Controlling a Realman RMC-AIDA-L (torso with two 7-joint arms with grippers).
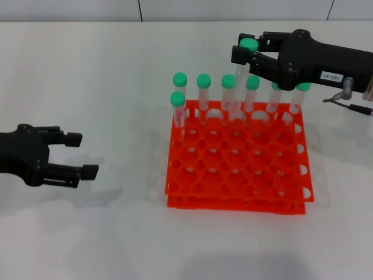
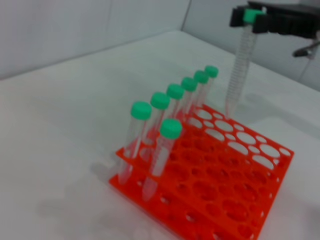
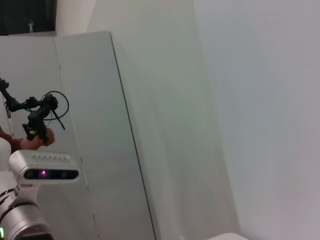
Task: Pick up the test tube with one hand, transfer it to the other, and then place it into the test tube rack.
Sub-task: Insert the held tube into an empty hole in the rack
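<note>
Support surface: flat matte white tabletop [image 1: 87, 233], meeting a pale wall at the far edge. Only one item sits directly on it: bright orange-red square two-tier plastic test tube rack [image 1: 236, 175] with a grid of round holes, placed right of centre in the head view, flat on its base. It casts faint shadows on the white surface to its left.
</note>
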